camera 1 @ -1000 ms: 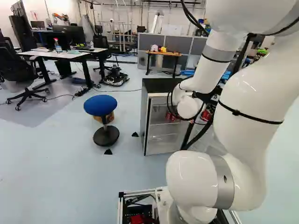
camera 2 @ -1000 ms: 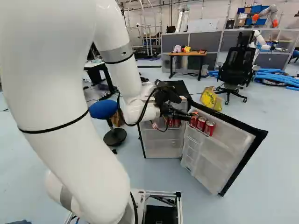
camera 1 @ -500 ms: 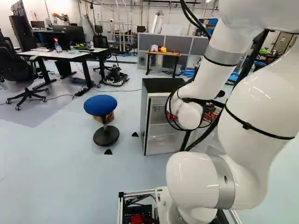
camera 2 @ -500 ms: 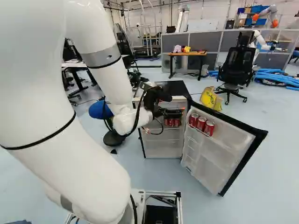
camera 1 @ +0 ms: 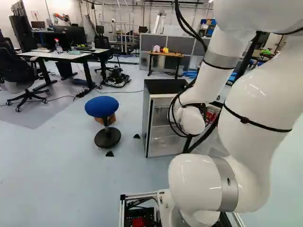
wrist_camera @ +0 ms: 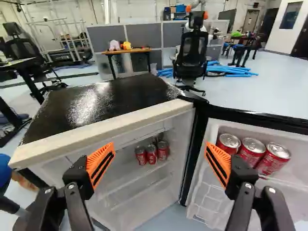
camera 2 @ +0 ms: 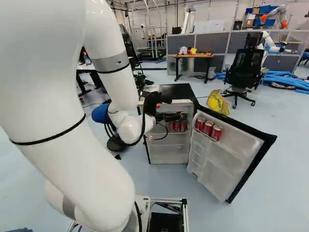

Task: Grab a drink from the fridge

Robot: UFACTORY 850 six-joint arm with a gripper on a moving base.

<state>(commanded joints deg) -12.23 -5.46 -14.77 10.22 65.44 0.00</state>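
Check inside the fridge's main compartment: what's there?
Three red cans form the front row; tops of more items show behind. Those items' lower parts, and anything farther back, are covered.

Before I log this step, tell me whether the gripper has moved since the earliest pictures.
Yes. In the right base view the gripper has shifted left against the fridge, away from the cans in the open door.

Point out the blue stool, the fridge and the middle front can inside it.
Blue stool [camera 1: 102,106]: left base view, on its seat.
Fridge [wrist_camera: 103,101]: wrist view, on its black top.
Middle front can [wrist_camera: 151,157]: wrist view, on its red side.
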